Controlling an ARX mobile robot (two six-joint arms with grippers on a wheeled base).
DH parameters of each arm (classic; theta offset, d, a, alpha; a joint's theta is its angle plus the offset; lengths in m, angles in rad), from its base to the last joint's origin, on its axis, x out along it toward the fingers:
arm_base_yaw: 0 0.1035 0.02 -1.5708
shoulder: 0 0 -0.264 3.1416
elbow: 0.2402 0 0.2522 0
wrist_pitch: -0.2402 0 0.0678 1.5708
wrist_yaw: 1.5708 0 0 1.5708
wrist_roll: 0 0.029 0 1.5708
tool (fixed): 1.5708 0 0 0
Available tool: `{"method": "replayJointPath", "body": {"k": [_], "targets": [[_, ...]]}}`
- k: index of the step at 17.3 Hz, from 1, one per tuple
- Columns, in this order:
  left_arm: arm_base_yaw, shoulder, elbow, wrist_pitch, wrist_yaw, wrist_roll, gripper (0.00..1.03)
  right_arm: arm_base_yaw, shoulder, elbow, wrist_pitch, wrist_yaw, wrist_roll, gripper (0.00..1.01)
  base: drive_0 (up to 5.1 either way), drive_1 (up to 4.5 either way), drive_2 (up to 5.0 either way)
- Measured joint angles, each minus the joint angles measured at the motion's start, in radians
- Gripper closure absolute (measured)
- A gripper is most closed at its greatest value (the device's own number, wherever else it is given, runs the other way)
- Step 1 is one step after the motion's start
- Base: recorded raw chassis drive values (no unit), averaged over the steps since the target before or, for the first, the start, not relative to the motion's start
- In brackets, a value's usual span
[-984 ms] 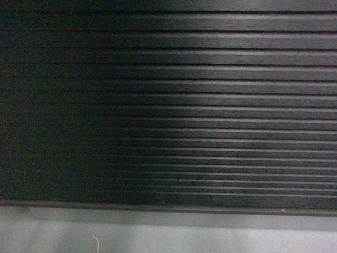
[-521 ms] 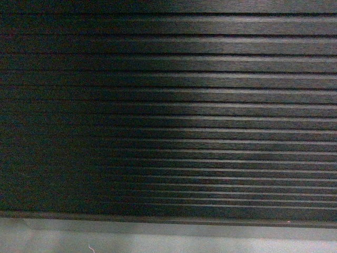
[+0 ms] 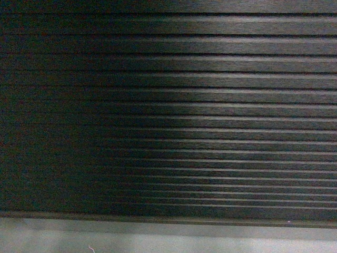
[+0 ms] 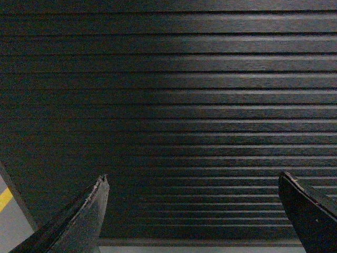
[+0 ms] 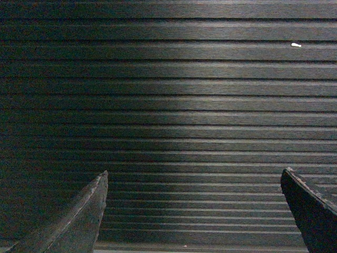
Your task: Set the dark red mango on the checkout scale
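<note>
While the head camera faces the checkout [image 3: 174,105] at close range, its dark, horizontally ribbed front panel fills nearly the whole picture, lit on the right and falling into shadow on the left. Only a thin strip of pale grey floor [image 3: 158,240] shows along the bottom edge, with a small white thread-like scrap [image 3: 91,248] lying on it. The counter's top surface is cut off above, so neither the scale nor the dark red mango can be seen in any view.

Both wrist cameras look at the same slats. The left gripper [image 4: 192,211] has its two dark fingertips spread wide apart with nothing between them, and the right gripper [image 5: 194,208] is likewise released and empty. A tiny white speck [image 5: 296,45] sits on an upper slat, too small to identify.
</note>
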Motion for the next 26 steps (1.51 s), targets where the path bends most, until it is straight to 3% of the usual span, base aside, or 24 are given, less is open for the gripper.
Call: {"method": "replayJointPath", "body": {"k": [26], "targets": [[0.0, 0.0, 0.0, 0.001, 0.0, 0.0, 0.05, 0.0, 0.0, 0.0, 0.003, 0.0, 0.0, 0.03, 0.0, 0.0, 0.0]]}}
